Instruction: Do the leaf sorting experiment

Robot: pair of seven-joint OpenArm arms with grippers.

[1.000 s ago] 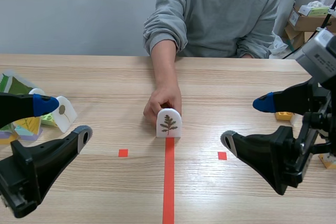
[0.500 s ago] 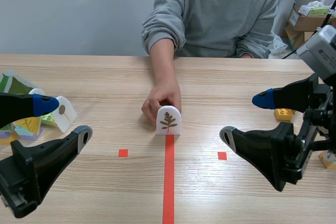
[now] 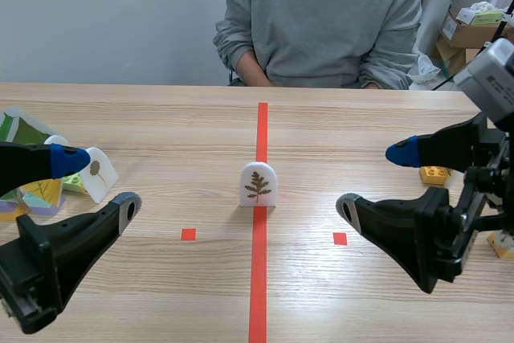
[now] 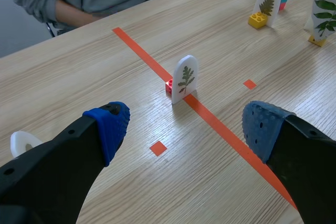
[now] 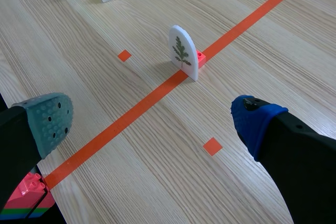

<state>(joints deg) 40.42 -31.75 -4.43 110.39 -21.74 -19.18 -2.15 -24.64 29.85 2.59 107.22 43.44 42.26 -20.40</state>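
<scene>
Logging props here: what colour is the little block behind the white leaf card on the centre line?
The small plastic block is red, clearest in the right wrist view.

The right tool (image 5: 152, 124), fingers spread, faces an upright leaf card (image 5: 182, 52) standing on the tape line (image 5: 131, 116).

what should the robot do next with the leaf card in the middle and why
Probably bring the right gripper, open now, toward the leaf card to close on it. The card stands upright on the tape line, nobody touching it, and its feathery leaf looks closer to the fern card on that arm's side.
</scene>
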